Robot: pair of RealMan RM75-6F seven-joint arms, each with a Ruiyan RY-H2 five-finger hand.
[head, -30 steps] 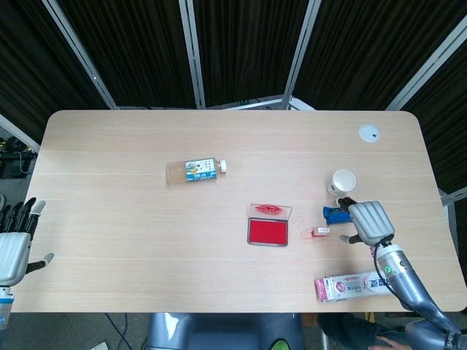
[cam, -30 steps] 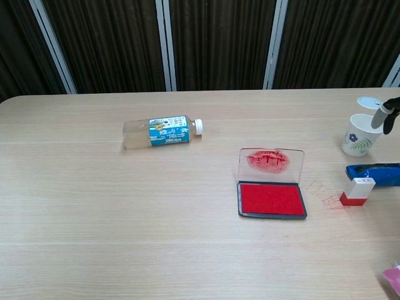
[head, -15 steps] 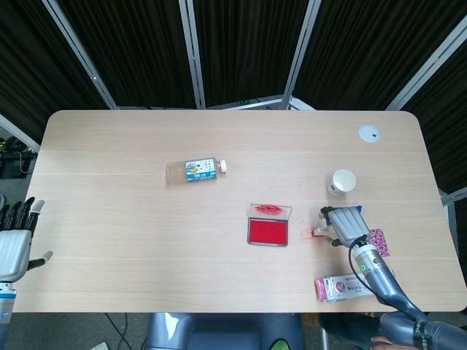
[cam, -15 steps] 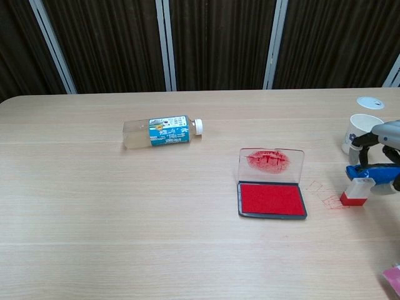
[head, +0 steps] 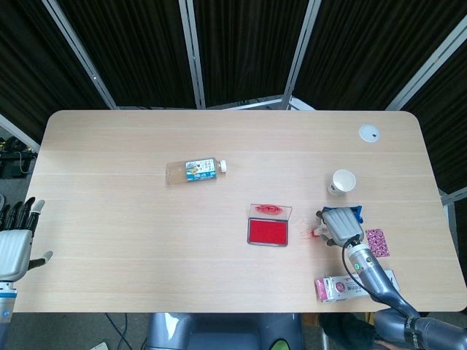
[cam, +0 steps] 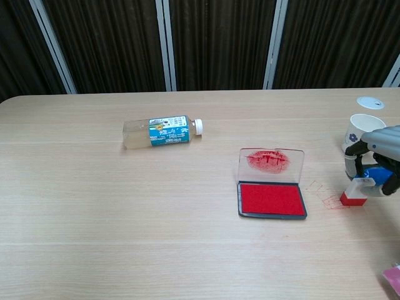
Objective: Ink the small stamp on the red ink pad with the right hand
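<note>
A clear plastic bottle lies on its side on the wooden counter. Near the right edge are a white paper cup, a white lid, a pink packet and a boxed tube.

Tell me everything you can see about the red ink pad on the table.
The red ink pad is a flat rectangular case with a dark rim around a bright red pad. Its clear lid stands open, nearly upright at the far edge, smeared with red ink on the inside. It lies flat on the wooden table, right of centre. Nothing touches it: the small stamp stands apart to its right, under the right hand. Faint red stamp marks lie between them.
</note>
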